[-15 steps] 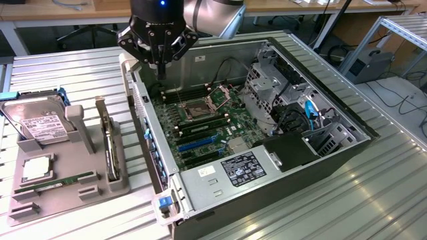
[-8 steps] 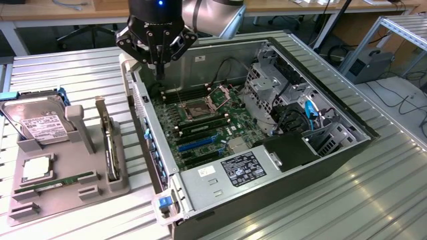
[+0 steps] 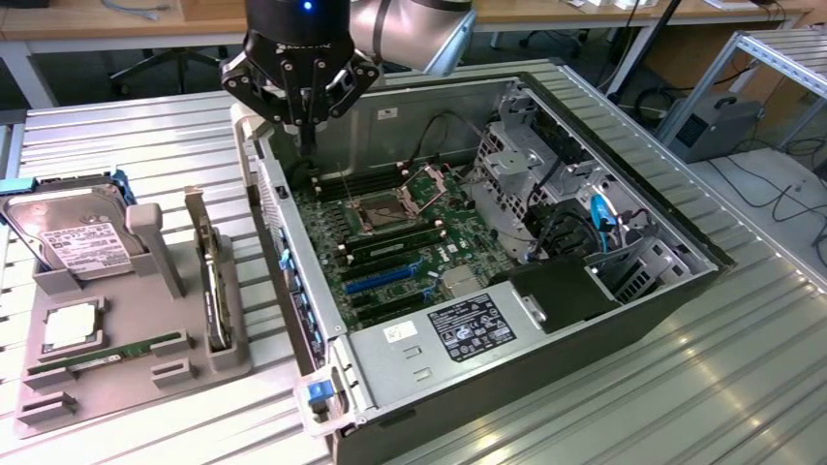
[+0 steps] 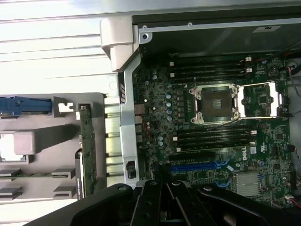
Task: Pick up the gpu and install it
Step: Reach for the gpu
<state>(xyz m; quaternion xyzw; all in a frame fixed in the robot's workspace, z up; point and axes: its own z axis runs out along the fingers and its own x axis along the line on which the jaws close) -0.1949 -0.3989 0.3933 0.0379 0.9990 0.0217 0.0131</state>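
The gpu point(image 3: 213, 281) stands on edge in a slot of the grey holder point(image 3: 123, 387) to the exterior view's left of the open computer case point(image 3: 427, 358). Its green board edge and silver bracket show as the gpu point(image 4: 88, 150) in the wrist view. My gripper point(image 3: 306, 136) hangs above the case's back corner, over the motherboard point(image 3: 387, 242), well apart from the gpu. Its black fingers point(image 4: 155, 202) are shut with nothing between them. A blue card slot point(image 3: 382, 276) lies bare on the board, seen as the blue slot point(image 4: 197, 165) from the wrist.
The holder also carries a silver hard drive point(image 3: 72, 232), a slim RAM stick point(image 3: 110, 351) and a square chip point(image 3: 72, 329). Inside the case are the open CPU socket point(image 4: 214, 103), a drive cage point(image 3: 517, 165) and cables. The case wall point(image 4: 128, 117) stands between holder and board.
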